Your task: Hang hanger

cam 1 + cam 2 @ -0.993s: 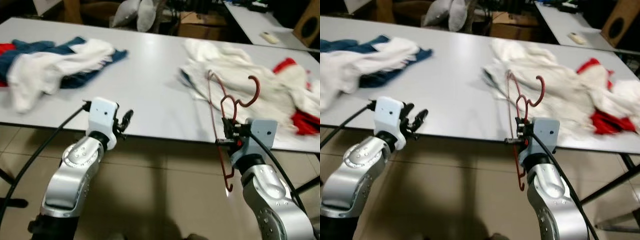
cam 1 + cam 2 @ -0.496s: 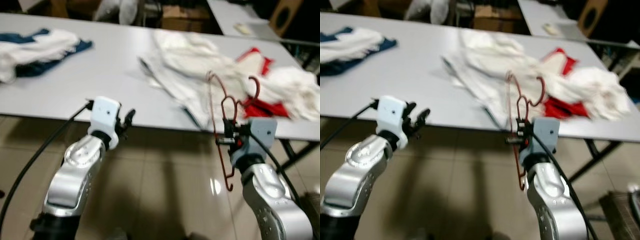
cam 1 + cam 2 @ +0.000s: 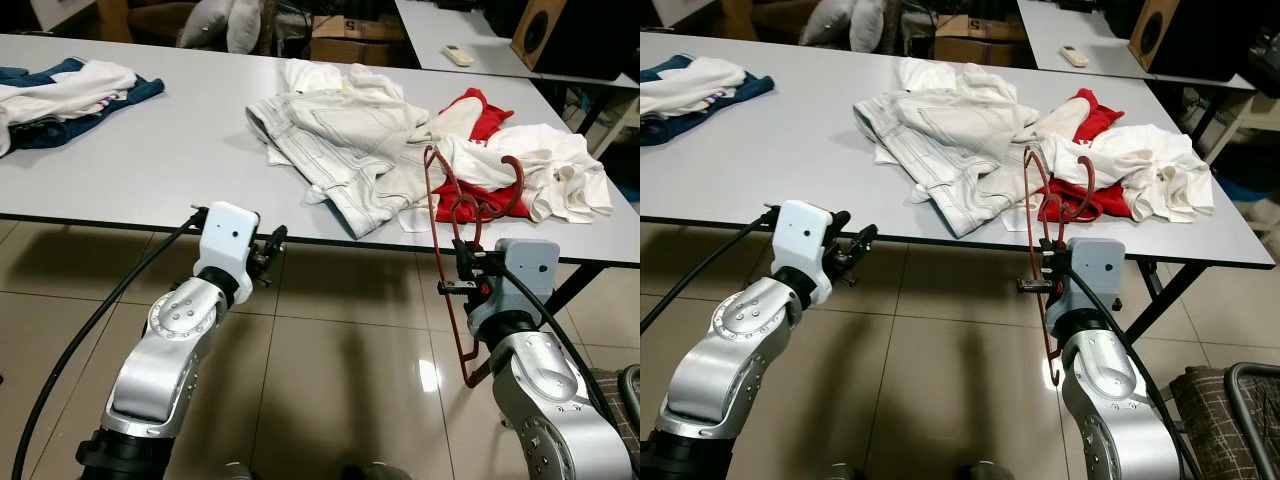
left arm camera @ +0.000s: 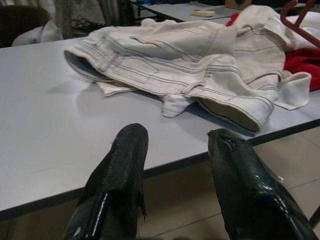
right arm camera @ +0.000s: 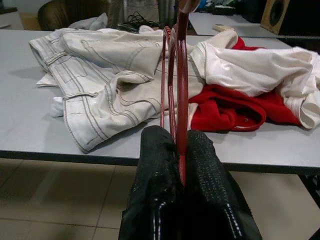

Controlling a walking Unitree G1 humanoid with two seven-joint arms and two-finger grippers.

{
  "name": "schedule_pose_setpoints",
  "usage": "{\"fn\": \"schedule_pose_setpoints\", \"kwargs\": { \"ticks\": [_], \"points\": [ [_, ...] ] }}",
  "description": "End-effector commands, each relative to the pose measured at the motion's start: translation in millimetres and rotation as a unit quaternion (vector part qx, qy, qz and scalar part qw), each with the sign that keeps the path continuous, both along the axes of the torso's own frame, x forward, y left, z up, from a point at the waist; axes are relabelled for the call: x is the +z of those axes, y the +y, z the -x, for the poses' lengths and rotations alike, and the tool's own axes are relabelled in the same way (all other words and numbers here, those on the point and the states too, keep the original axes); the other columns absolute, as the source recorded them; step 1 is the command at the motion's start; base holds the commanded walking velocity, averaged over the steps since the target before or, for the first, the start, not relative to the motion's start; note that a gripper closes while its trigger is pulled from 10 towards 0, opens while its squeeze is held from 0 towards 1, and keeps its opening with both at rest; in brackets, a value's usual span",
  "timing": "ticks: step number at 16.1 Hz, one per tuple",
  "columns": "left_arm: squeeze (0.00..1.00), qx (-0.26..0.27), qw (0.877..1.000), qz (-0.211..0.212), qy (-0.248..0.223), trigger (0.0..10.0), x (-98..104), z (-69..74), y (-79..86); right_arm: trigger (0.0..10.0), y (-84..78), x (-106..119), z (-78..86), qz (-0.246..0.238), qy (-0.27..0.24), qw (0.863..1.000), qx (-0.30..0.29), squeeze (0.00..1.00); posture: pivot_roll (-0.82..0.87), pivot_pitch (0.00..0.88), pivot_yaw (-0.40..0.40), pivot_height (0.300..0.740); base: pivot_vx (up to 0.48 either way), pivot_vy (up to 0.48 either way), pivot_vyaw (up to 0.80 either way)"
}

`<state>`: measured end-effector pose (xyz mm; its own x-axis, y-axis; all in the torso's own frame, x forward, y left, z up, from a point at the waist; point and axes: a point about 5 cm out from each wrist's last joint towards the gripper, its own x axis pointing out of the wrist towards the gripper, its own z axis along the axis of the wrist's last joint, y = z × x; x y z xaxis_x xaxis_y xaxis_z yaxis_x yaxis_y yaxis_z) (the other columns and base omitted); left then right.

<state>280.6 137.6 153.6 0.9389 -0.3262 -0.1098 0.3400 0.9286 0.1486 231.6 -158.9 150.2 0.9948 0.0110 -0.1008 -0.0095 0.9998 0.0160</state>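
my right tool (image 5: 181, 150) pinches the red hanger (image 3: 452, 262) upright at 3 o'clock; my left tool (image 4: 177, 145) gapes empty by the table (image 3: 150, 160).

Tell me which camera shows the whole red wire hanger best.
The left eye view: the red wire hanger shows whole, hook up, held upright in the right gripper. The right eye view shows it much the same. The right wrist view sees it edge-on. The left wrist view catches just its hook.
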Motion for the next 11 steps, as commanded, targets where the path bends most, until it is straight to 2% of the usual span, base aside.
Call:
{"fn": "schedule_pose_setpoints", "kwargs": {
  "ticks": [1, 2, 11],
  "points": [
    [0.0, 0.001, 1.0, 0.001, -0.001, 10.0, -0.3, -2.5, 1.2, 10.0, -0.6, 1.1, -1.2, 0.011, -0.005, 1.0, 0.0, 0.0, -0.05, 0.023, -0.032, 0.74, 0.0, 0.0, 0.0],
    [0.0, 0.002, 1.0, 0.007, -0.004, 10.0, 0.9, -3.6, 0.8, 10.0, -0.4, 0.6, -1.9, 0.01, -0.002, 1.0, 0.002, 0.0, -0.05, 0.014, -0.032, 0.74, 0.0, 0.0, 0.0],
    [0.0, 0.017, 1.0, 0.023, -0.007, 10.0, -3.6, -0.8, 3.8, 10.0, -7.3, -3.8, -2.0, 0.001, 0.012, 1.0, -0.02, 0.0, -0.04, 0.006, -0.053, 0.74, 0.0, 0.0, -0.8]
  ]
}}
